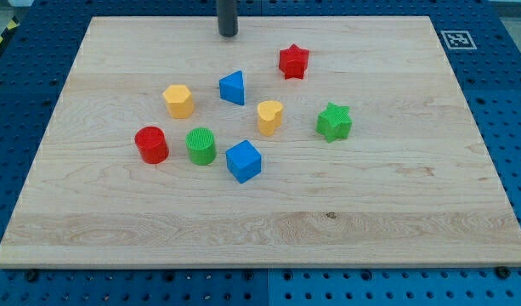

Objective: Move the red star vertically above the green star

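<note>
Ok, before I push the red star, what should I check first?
1. My tip in view: ok, near the view's top, apart from all blocks.
2. Red star found: ok, right of my tip.
3. Green star found: ok, below and right of the red star.
4. Red star lined up above green star: not ok, it sits too far left.
5. Path rightward free: ok, no block beside the red star on that side.
6. Blue wedge out of the way: ok.
</note>
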